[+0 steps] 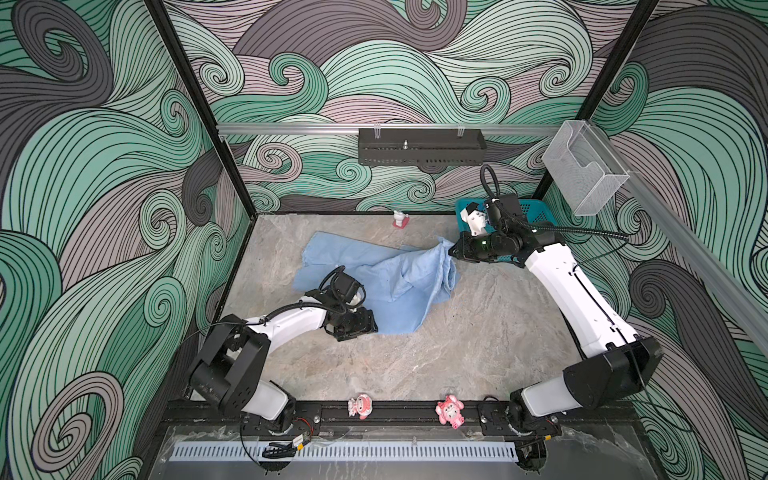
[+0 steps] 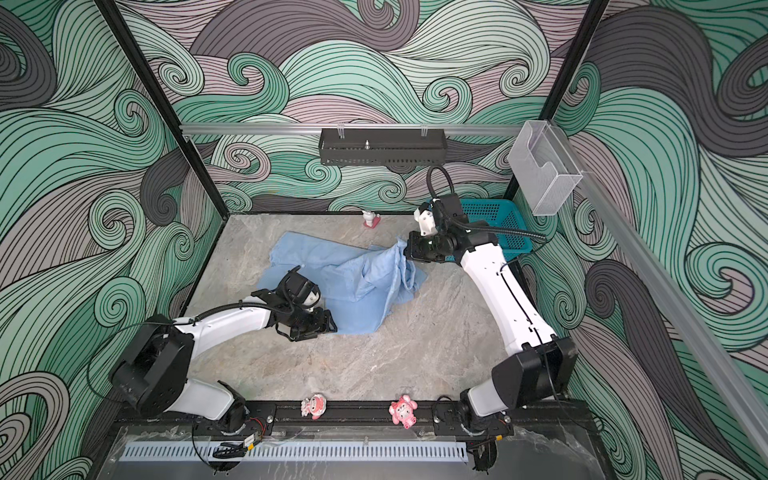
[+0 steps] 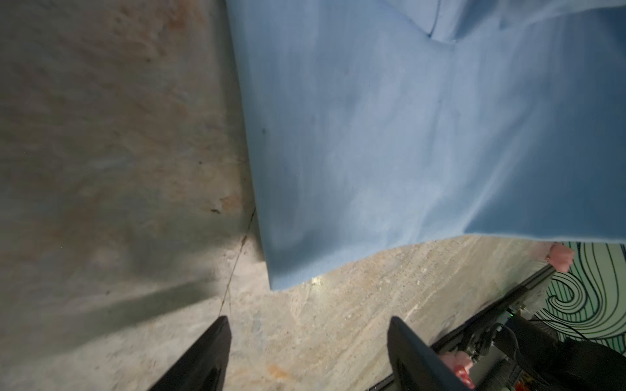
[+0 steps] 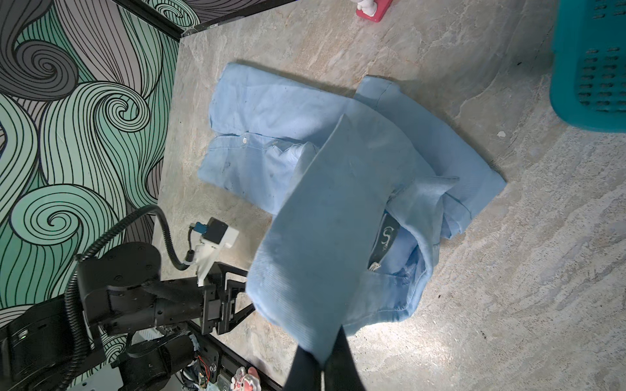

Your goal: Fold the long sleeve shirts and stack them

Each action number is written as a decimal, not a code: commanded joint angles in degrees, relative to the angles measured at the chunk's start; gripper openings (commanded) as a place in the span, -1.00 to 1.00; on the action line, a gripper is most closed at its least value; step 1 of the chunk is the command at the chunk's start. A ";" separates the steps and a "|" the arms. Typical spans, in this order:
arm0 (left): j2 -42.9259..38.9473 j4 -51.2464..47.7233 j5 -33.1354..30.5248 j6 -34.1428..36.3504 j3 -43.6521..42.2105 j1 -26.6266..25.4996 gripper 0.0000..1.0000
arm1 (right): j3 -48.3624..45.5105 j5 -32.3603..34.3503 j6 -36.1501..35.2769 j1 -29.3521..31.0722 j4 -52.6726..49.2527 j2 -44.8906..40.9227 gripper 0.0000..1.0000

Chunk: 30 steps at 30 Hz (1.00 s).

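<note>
Lower left: left hand (image 3: 308,320) spread apart, empty, just short of shirt (image 1: 374,270) corner. Mid-desk (image 1: 457,353): shirt rumpled, partly doubled over. Farther right: right hand (image 1: 455,249) clamped on lifted flap. Risk: thin cloth slipping free, or pull dragging everything askew.

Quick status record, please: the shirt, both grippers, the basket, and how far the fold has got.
shirt: light blue button-up shirt, crumpled on the table, not folded
right gripper: right gripper shut on a fold of the shirt, holding it raised
left gripper: left gripper open, empty, at the shirt's near edge
basket: teal basket in the far right corner, partly behind the right arm
stack: none visible
</note>
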 commanded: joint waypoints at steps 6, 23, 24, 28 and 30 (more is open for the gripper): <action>14.76 7.45 1.34 -1.12 8.02 -1.39 0.16 | -1.32 0.06 0.03 0.42 -0.94 -3.04 -1.00; -18.11 -19.54 -7.79 12.20 39.39 20.54 -1.00 | -6.11 5.02 -3.36 2.38 -7.81 -6.75 -1.00; -16.56 -22.81 -7.83 13.48 45.11 22.58 -1.00 | -6.80 5.20 -3.41 3.19 -8.27 -7.29 -1.00; -10.75 -28.26 -4.97 14.78 59.83 28.81 -1.00 | -8.65 4.89 -3.45 7.39 -10.56 -9.05 -1.00; -8.40 -29.87 -5.01 14.88 65.93 30.72 -1.00 | -8.44 4.28 -3.67 9.69 -12.15 -9.83 -1.00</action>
